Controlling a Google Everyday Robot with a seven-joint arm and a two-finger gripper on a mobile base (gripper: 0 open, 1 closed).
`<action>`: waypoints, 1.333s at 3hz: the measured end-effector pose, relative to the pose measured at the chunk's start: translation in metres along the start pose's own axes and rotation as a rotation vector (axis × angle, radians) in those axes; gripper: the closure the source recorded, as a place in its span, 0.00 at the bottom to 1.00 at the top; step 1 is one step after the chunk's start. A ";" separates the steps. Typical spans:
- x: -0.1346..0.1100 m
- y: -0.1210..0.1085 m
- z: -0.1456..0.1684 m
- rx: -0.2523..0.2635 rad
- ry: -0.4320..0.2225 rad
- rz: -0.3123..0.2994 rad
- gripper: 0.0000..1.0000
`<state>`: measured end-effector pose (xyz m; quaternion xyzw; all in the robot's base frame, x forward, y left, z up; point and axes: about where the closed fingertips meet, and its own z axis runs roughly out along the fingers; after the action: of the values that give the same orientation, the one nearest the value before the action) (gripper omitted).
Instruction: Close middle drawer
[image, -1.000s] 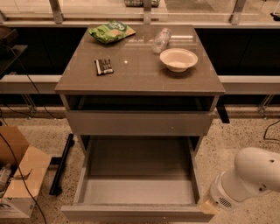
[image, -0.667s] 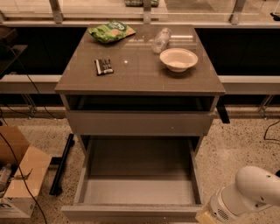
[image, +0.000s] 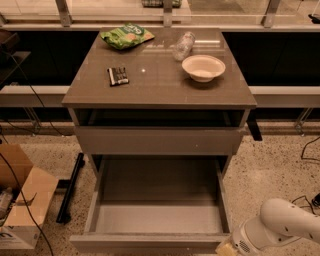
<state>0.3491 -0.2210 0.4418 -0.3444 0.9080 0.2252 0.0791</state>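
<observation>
Drawer open, claw at its front corner.
Camera view: the middle drawer (image: 159, 210) stands pulled out at lower centre, below the table (image: 160, 85). The claw (image: 226, 248) sits bottom right by the front panel, and I cannot tell its state. The approach looks done; next, push the panel straight in.

The middle drawer (image: 159, 218) stood far out of the desk (image: 160, 92), its pale floor bare. Above it, the drawer with the taller front panel (image: 160, 140) sat nearly flush. The gripper (image: 228, 247), on a white arm (image: 285, 222), hung low at the right, just beside the right end of the middle drawer's front panel; whether it touched could not be told. On the desk lay a green snack bag (image: 127, 36), a small black packet (image: 118, 76), a clear bottle (image: 183, 46) on its side and a white bowl (image: 203, 67). A cardboard box (image: 22, 202) sat on the floor to the left
</observation>
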 end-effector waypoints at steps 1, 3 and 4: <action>-0.009 -0.007 0.020 -0.018 -0.018 0.012 1.00; -0.028 -0.012 0.026 0.028 -0.083 0.012 1.00; -0.046 -0.020 0.033 0.060 -0.126 0.006 1.00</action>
<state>0.3961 -0.1919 0.4189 -0.3241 0.9086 0.2195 0.1459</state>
